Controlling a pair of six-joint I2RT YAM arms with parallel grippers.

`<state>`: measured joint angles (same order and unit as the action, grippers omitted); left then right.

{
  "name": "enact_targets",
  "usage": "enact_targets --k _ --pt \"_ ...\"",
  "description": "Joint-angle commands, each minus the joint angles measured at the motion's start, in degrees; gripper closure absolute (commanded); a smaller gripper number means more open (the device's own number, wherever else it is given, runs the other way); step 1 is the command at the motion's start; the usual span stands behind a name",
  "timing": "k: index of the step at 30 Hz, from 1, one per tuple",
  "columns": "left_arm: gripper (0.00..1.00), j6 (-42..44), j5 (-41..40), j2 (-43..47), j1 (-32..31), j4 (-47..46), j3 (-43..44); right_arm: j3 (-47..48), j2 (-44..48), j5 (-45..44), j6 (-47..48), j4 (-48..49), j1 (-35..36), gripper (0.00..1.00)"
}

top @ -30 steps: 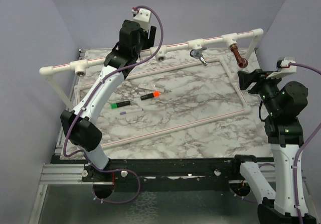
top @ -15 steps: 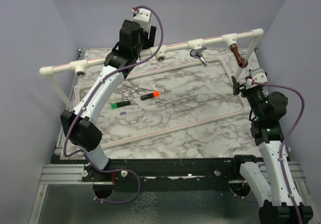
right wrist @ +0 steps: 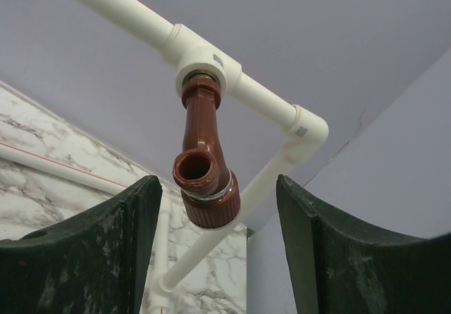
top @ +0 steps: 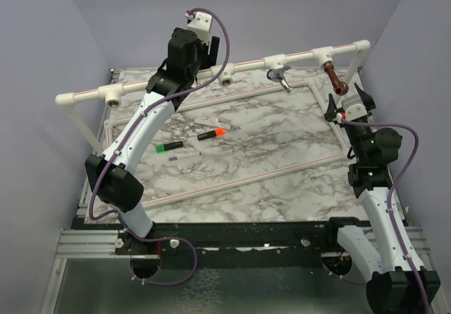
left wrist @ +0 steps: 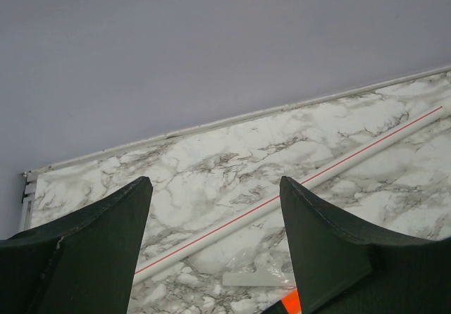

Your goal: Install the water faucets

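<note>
- The grey-veined white marble tabletop (top: 282,159) carries a low rectangle of thin white tubing.
- A raised white plastic pipe rail (top: 246,64) runs across the far side, with tee fittings along it.
- The left gripper (left wrist: 215,187) hangs high over the far left part of the table. Its two dark fingers (left wrist: 99,243) stand spread wide, with marble, a thin tube, a small clear and white item and the orange marker cap seen far below between them; they hold and touch nothing.
- The right gripper (right wrist: 216,179) points up at the rail's right end, its fingers (right wrist: 91,250) wide apart.
- The reddish-brown copper-coloured faucet (right wrist: 201,152) hangs from the right tee, seen in the gap between the right fingers, with space on both sides.
- The shiny silver chrome faucet (top: 281,77) hangs from the next tee to the left.
- An orange-capped marker (top: 211,134) and a green-capped marker (top: 169,146) lie mid-table, untouched.
</note>
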<state>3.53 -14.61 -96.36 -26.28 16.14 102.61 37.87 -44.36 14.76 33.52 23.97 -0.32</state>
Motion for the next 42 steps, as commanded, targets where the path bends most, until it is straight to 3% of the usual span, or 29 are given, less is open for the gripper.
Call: enact_targets --k 1,8,18,24,31,42 --pt "0.25 0.1 0.3 -2.4 -1.0 2.7 -1.1 2.0 -1.6 2.2 1.5 3.9 0.3 0.3" --pt "0.25 0.3 0.0 -2.4 -0.9 2.8 -1.1 2.6 -2.9 2.8 0.5 4.9 0.3 0.41" --pt "0.25 0.4 0.0 -2.8 -1.0 2.7 -1.1 4.9 -4.0 6.0 -1.5 3.0 0.3 0.72" --pt "0.25 0.5 -0.2 -2.7 -1.0 2.7 -1.1 5.1 -4.7 7.1 -2.5 2.3 0.3 0.99" --pt "0.25 0.6 -0.2 -2.7 -1.0 2.7 -1.1 5.8 -5.3 8.8 -9.0 3.0 0.3 0.99" --pt "0.25 0.8 -0.5 -2.4 -1.0 2.7 -1.3 7.8 -6.4 5.8 -32.4 6.6 0.3 0.99"
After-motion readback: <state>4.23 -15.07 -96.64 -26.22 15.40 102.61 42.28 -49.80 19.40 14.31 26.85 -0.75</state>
